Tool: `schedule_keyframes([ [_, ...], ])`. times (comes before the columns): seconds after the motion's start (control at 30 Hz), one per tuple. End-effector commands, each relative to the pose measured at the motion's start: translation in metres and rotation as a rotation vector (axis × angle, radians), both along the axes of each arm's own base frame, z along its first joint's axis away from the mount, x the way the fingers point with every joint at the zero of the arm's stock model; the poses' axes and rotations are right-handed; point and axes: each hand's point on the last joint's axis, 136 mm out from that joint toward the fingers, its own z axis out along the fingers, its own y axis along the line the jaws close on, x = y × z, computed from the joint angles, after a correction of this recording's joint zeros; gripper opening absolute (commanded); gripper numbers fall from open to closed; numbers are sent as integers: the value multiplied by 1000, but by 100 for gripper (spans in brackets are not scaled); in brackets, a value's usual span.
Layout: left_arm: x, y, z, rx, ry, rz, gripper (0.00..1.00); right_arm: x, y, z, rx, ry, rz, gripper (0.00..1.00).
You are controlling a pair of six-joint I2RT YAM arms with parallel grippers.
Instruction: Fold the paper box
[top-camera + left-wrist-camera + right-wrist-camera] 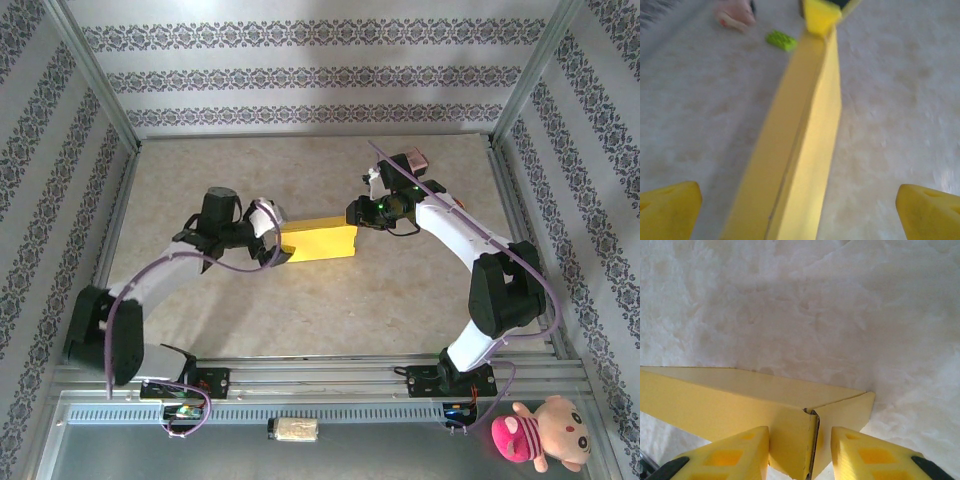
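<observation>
Yellow paper box [320,242], closed up slim, sits mid-tabletop, long axis running from left edge toward right edge. It bridges both arms. At its left end the left gripper [800,206] straddles it, fingers wide apart, not touching. The right gripper [801,455] hugs the right end corner; pinching or not, cannot tell. The tabletop [400,310] is pale mottled stone, with patterned wallpaper [300,80] around.

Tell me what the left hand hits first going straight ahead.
The left hand would meet the paper box first: its yellow length runs between the open fingers, straight along that line. Depth is hard to judge.
</observation>
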Motion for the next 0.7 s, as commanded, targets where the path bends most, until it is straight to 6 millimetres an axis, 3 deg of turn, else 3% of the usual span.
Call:
schedule_keyframes([
  [0.0, 20, 16, 50, -212, 43, 288, 100, -18, -16, -37, -120, 109, -20, 38],
  [0.13, 28, 51, 58, -354, 313, 648, 95, -18, -14, -33, -116, 98, -16, 38],
  [0.23, 19, 53, 57, -440, 515, 749, 87, -18, -14, -31, -115, 91, -16, 38],
  [0.33, 5, 48, 60, -417, 545, 700, 87, -17, -12, -28, -108, 89, -10, 39],
  [0.47, -13, 47, 58, -187, 388, 523, 91, -13, -10, -20, -100, 77, 3, 39],
  [0.67, -38, 44, 32, 111, 243, 242, 94, -9, -7, -3, -60, 53, 7, 40],
])
